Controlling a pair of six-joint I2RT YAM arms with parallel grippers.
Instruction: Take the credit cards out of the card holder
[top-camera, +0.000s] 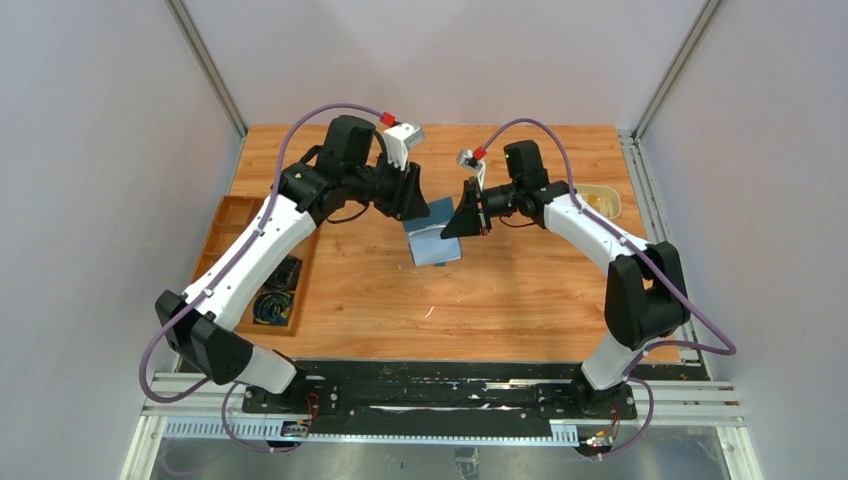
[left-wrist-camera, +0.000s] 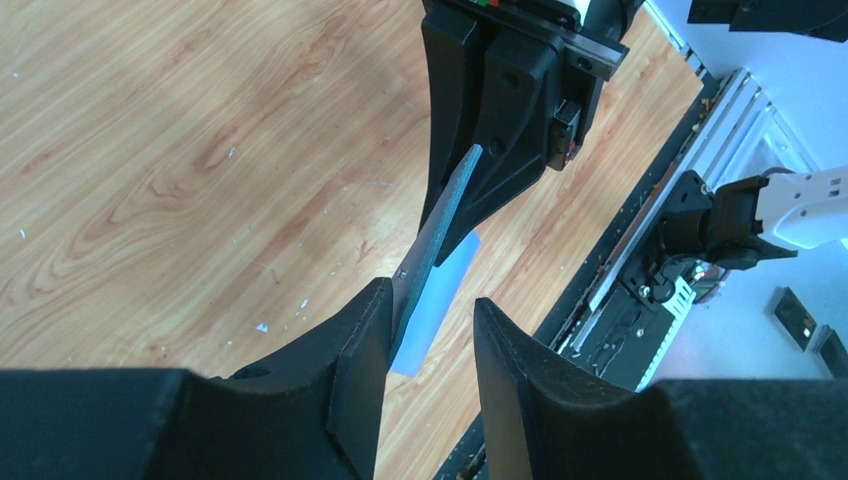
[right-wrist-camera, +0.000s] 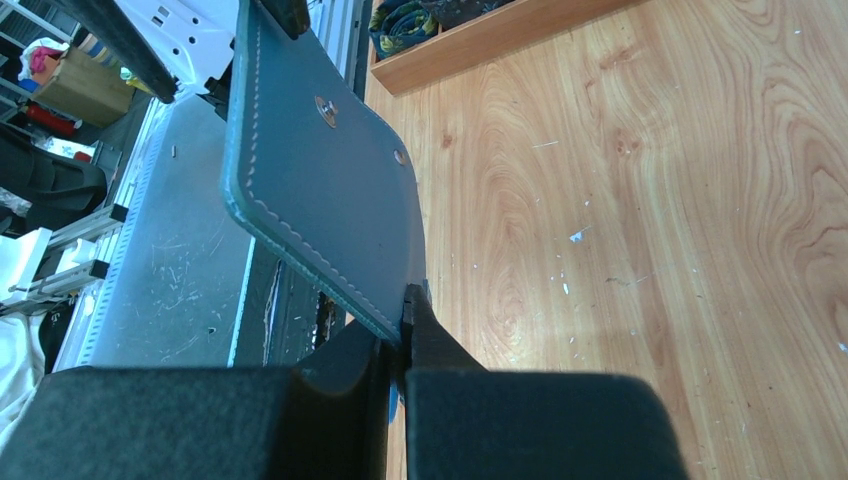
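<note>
The blue card holder hangs in the air over the middle of the table, between my two grippers. My right gripper is shut on its edge; the right wrist view shows the dark stitched leather with two snaps pinched between the fingertips of the right gripper. My left gripper is open around the other end. In the left wrist view the holder runs edge-on between the left gripper's jaws and lies against one finger, apart from the other. No credit cards are visible.
A brown wooden compartment tray stands at the table's left edge, also in the right wrist view. A cream oval dish sits at the back right. The metal rail and arm bases line the near edge.
</note>
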